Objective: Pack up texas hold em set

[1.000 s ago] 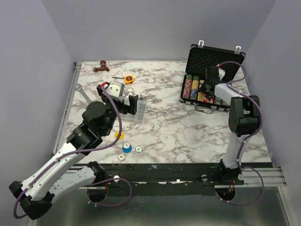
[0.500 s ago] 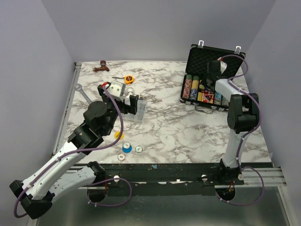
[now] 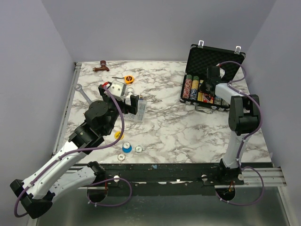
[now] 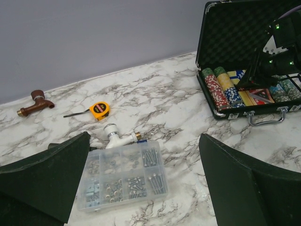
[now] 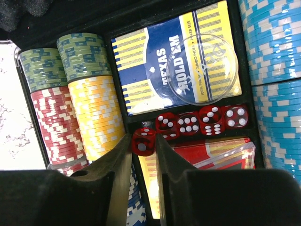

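The black case (image 3: pixel 215 56) stands open at the back right, holding rows of coloured chips (image 3: pixel 188 87). My right gripper (image 5: pixel 143 147) is shut on a red die (image 5: pixel 143 141) just above the case's die slot, where several red dice (image 5: pixel 202 120) lie in a row. A blue and yellow card box (image 5: pixel 155 70) with a clear disc (image 5: pixel 202 70) on it lies beyond them. My left gripper (image 3: pixel 135 104) is open and empty above the clear parts box (image 4: pixel 122 176). A yellow disc (image 3: pixel 119 135), a blue disc (image 3: pixel 127 147) and two white discs (image 3: pixel 139 149) lie on the table at front left.
A yellow tape measure (image 4: pixel 99 109), a white pipe fitting (image 4: pixel 117 136) and a brown pipe fitting (image 4: pixel 34 101) lie on the marble table at the back left. A wrench (image 3: pixel 83 92) lies by the left edge.
My right gripper has shifted slightly toward the front of the case with the die in it. The left arm has hardly moved.
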